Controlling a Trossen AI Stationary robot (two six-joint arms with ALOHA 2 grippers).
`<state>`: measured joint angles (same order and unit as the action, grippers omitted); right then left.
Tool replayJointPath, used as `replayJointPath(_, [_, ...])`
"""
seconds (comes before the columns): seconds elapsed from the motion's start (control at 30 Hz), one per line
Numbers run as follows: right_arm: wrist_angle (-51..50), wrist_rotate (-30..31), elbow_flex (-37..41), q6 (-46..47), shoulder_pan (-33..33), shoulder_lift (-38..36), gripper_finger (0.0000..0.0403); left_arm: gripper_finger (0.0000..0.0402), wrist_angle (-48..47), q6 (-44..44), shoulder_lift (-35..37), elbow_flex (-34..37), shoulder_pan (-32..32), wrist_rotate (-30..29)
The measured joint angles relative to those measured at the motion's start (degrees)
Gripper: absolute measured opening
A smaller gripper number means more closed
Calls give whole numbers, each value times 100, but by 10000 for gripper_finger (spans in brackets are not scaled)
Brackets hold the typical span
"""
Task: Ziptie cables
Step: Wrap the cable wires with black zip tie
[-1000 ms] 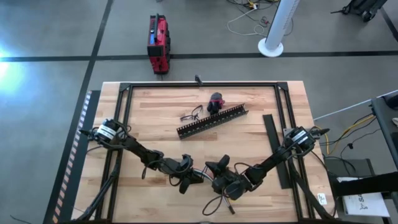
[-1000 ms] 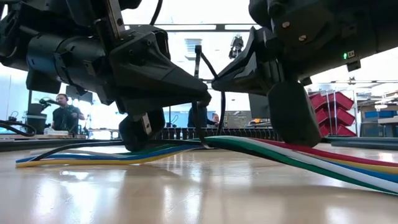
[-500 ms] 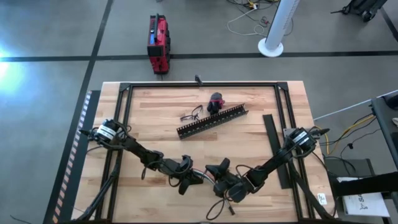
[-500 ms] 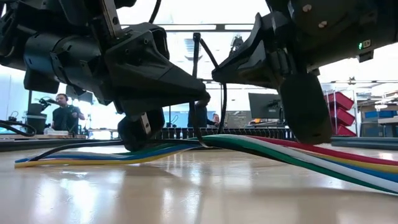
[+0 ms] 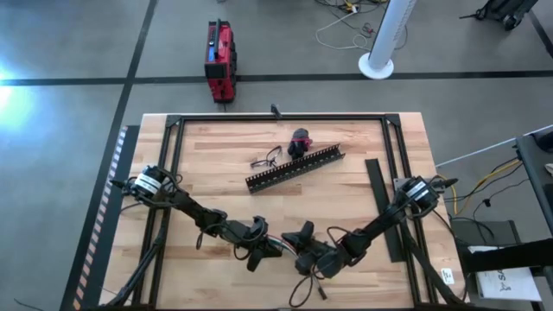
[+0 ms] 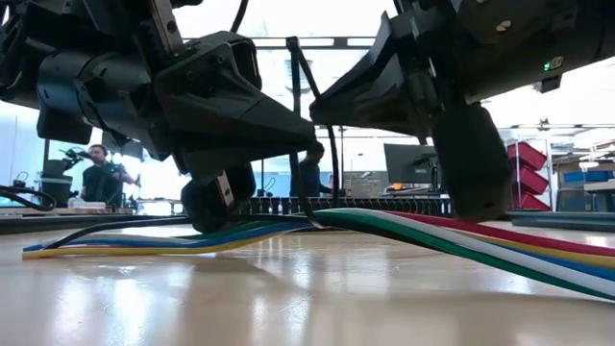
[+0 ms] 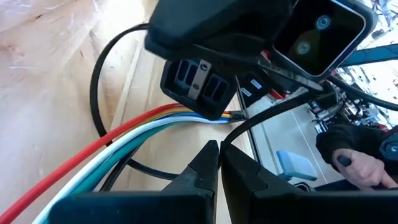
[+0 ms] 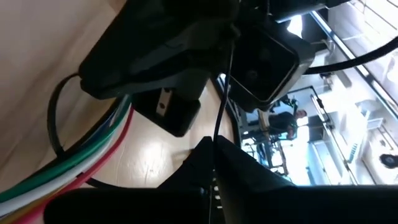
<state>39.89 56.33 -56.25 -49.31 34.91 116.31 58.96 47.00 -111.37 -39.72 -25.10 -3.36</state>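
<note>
Wooden bench [image 5: 216, 155], left gripper [image 5: 278, 250] closed near the front edge, its tips nearly meeting the right gripper [image 5: 294, 255] clamped on the thin black ziptie [image 6: 300, 125], cables [image 6: 404, 231] lying flat beneath, their ends partly hidden under both arms.

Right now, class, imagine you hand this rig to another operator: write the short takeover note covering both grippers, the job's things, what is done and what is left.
Left gripper: shut, low over the table's front middle, at the cables.
Right gripper: shut on the ziptie, facing the left one tip to tip.
Cables: bundle flat on the table, passing beneath both grippers.
Ziptie: arches up over the bundle between the grippers, loop loose.
Done: ziptie brought around the cables.
Left: whether the tail is through the head cannot be seen; pull it tight.
</note>
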Motion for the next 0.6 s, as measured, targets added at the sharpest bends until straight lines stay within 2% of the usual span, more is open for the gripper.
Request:
replayJointPath(0.17, [36, -137, 0, -184, -88, 0, 0, 0, 31, 0, 0, 0, 2, 46])
replayJointPath(0.6, [448, -408, 0, -1401, -191, 0, 0, 0, 122, 51, 2, 0, -4, 305])
